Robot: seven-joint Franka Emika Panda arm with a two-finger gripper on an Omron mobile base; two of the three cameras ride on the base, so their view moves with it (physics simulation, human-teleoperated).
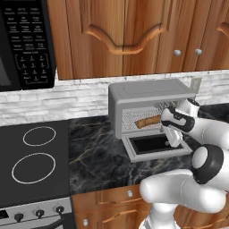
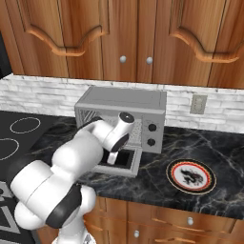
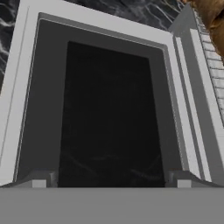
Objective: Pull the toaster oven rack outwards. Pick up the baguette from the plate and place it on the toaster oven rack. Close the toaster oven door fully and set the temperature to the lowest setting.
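two fingertips (image 3: 38, 183) spread wide at the bottom of the hand view, gripping nothing; gripper (image 1: 173, 142) poised just above the dropped-open toaster oven door (image 1: 154, 145), dark glass window facing up. beyond the door's hinge edge, toaster oven rack (image 1: 142, 120) inside the open cavity, with the baguette (image 1: 147, 121) lying across it, tilted slightly. around both, the light-grey toaster oven (image 2: 125, 105) on the dark marble counter (image 1: 94, 152), two dark knobs (image 2: 151, 135) on its right front. off to the oven's right, well apart, the plate (image 2: 191, 176), bare. further back, wooden cabinets (image 2: 124, 33). at far left, stovetop (image 1: 33, 156) and black microwave (image 1: 24, 42).
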